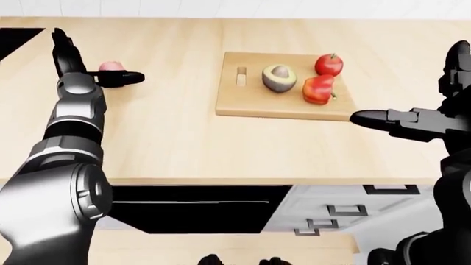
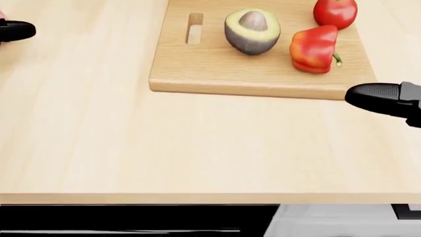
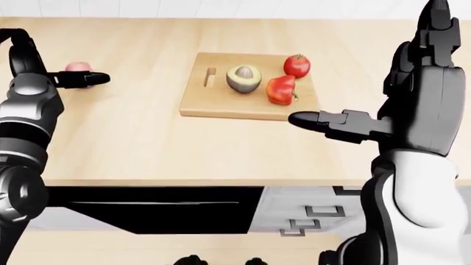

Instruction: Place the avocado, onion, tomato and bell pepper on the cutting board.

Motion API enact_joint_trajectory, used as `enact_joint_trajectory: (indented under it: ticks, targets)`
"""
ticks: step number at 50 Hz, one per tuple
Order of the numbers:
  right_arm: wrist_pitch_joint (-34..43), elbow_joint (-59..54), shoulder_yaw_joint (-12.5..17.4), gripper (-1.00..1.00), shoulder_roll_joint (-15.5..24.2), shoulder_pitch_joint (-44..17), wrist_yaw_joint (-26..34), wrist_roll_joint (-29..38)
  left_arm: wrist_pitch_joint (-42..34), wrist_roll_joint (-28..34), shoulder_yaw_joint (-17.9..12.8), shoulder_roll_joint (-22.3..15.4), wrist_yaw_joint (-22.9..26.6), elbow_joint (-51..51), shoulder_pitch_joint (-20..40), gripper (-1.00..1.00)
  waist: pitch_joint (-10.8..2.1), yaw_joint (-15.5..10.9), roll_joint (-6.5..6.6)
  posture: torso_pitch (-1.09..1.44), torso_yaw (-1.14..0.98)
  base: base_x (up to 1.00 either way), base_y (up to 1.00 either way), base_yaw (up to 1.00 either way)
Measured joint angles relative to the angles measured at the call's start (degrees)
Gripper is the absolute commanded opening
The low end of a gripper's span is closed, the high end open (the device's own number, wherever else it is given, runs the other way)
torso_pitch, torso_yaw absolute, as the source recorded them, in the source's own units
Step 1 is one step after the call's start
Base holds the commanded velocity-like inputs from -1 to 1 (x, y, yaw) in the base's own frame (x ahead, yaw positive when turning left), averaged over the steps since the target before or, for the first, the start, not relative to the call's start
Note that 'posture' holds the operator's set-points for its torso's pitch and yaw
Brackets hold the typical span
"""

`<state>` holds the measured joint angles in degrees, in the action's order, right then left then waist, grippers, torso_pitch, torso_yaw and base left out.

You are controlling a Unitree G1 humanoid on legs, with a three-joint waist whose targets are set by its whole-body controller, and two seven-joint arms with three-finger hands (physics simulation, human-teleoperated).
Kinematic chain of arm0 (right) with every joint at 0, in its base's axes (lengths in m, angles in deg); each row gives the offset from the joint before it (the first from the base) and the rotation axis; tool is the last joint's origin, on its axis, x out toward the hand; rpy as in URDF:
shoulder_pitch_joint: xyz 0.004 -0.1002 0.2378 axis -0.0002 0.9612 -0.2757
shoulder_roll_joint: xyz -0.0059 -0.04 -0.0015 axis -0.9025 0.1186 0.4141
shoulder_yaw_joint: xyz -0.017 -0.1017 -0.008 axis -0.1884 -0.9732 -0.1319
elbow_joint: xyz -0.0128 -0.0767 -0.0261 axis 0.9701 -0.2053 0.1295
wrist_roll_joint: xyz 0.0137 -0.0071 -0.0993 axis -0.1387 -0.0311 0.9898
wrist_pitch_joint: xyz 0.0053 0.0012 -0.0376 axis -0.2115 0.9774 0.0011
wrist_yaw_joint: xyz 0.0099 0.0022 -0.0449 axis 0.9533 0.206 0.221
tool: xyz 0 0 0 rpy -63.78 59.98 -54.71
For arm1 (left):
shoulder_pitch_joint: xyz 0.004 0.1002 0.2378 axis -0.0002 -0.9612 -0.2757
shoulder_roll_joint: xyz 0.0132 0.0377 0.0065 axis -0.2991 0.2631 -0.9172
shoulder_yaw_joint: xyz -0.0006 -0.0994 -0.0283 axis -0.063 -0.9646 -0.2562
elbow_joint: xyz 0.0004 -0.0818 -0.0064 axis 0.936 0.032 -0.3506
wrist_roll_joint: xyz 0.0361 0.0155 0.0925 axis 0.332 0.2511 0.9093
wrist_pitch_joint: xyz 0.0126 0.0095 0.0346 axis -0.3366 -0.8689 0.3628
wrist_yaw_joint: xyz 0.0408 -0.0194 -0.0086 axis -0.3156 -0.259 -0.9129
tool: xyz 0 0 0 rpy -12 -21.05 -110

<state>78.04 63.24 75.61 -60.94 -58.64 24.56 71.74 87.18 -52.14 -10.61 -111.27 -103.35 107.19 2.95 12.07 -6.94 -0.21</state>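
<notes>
The wooden cutting board (image 2: 197, 69) lies at the top of the head view. On it rest the avocado half (image 2: 252, 30), the red bell pepper (image 2: 314, 49) and the tomato (image 2: 335, 12). The pink onion (image 1: 110, 66) sits on the counter far to the board's left. My left hand (image 1: 101, 59) is open around the onion, with one finger (image 1: 121, 79) stretched out just below it and another raised to its left. My right hand (image 3: 371, 74) hangs open and empty by the board's lower right corner, one finger (image 2: 371, 94) pointing left.
The light wooden counter (image 2: 164, 148) ends in an edge near the bottom of the head view. Below it are a black opening (image 1: 191, 207) and white drawers (image 1: 346, 207). A black surface (image 1: 15, 38) shows at the counter's far left.
</notes>
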Motion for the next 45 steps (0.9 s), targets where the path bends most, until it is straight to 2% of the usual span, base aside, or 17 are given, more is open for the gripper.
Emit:
enact_joint_trajectory:
  ticks: [20,33,34,35,39,40,45]
  targets:
    - [-0.3,0.0,1.0,1.0,0.4,0.3,0.1,-0.6,0.0,0.6,-0.1,0.8,0.3,0.4,1.0,1.0,2.68,-0.4,-0.11,0.43,0.15,0.0,0.0,0.0]
    - [-0.3,-0.1,2.0,1.0,1.0,0.5,0.0,-1.9,0.8,1.0,-0.1,1.6,1.2,0.5,1.4,1.0,3.48,-0.9,-0.34,0.43,0.15,0.0,0.0,0.0]
    - [-0.3,-0.1,2.1,1.0,1.0,0.6,-0.1,-2.0,0.8,1.0,-0.1,1.7,1.2,0.4,1.3,0.96,3.49,-1.0,-0.34,0.43,0.15,0.0,0.0,0.0]
    - [-0.4,-0.1,2.1,1.0,1.0,0.7,-0.1,-2.1,0.7,1.1,0.0,1.7,1.2,0.4,1.1,0.82,3.5,-1.0,-0.34,0.43,0.15,0.0,0.0,0.0]
    - [-0.4,-0.1,2.3,1.0,1.2,0.8,-0.5,-2.4,0.3,1.2,-0.1,1.7,1.2,0.6,0.6,0.78,3.59,-1.1,-0.36,0.43,0.15,0.0,0.0,0.0]
    - [-0.4,-0.1,2.4,1.0,1.3,0.8,-0.5,-2.5,0.2,1.3,-0.1,1.7,1.2,0.6,0.4,0.69,3.61,-1.1,-0.38,0.43,0.15,0.0,0.0,0.0]
    - [-0.7,-0.1,2.4,1.0,1.4,1.2,-1.0,-3.1,0.2,2.0,0.2,1.5,0.6,0.3,0.3,0.58,3.61,-1.2,-0.41,0.43,0.15,0.0,0.0,0.0]
